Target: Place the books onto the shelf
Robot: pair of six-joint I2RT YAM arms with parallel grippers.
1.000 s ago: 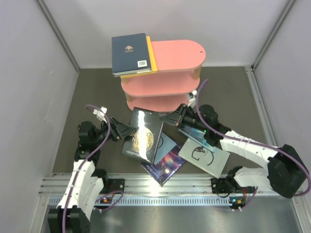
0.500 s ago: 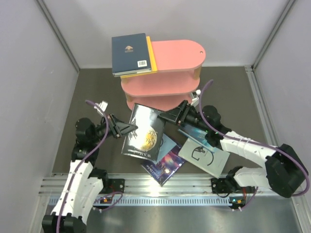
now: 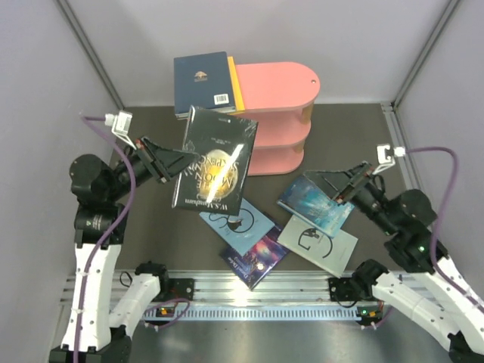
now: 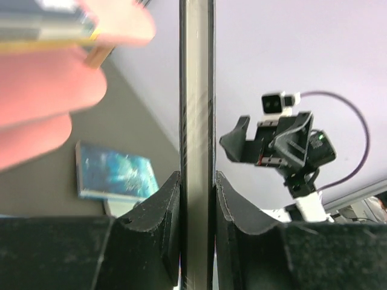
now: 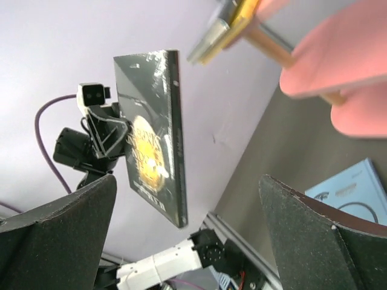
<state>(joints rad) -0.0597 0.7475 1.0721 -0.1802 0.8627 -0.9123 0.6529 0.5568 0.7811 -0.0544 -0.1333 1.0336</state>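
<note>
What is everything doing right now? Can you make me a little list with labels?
held: black book, clamped in left gripper, up in the air beside shelf
free: right gripper, open and empty, near teal book
top board: navy book lying on yellow book
lying on table: teal book, light blue book, purple book, grey book
not yet shelved: five books

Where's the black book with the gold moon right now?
Top view, left of centre: the black book is held aloft by the left gripper, just in front of the pink shelf.
</note>
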